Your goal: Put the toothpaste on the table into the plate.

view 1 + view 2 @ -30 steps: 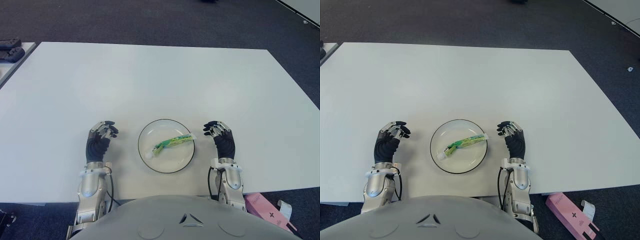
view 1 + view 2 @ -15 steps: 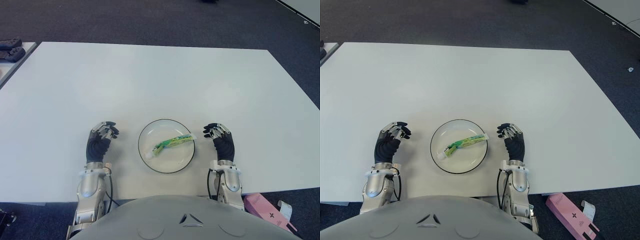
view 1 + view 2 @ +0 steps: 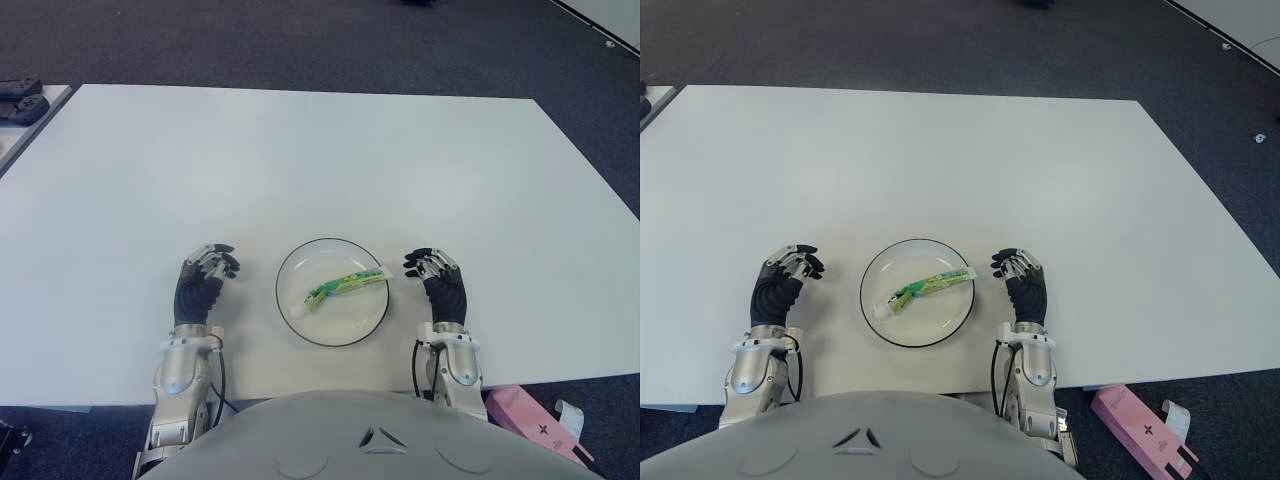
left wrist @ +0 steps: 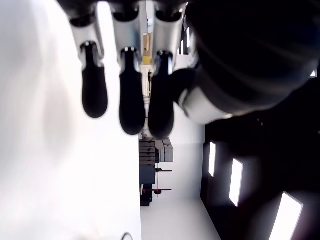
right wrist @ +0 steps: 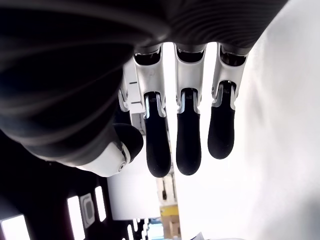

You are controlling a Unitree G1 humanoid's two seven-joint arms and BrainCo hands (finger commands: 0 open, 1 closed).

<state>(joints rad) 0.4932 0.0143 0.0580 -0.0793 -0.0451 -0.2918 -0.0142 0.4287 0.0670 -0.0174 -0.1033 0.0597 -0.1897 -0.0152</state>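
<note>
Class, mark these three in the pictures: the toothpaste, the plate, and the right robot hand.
toothpaste (image 3: pixel 345 284), left eye view, middle of the green tube.
plate (image 3: pixel 352 338), left eye view, dark near rim.
right robot hand (image 3: pixel 443 288), left eye view, black back of the hand.

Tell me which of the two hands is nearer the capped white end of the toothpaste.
The left hand. The toothpaste lies in the plate with its white cap end pointing toward that hand; the right hand shows beside the tube's flat tail end.

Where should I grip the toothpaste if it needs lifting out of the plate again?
Probably across the middle of the toothpaste, pinching its long sides from above. It lies flat and slanted in the plate, white cap towards the robot's left. The right hand, open beside the rim, is nearer the flat tail end.
</note>
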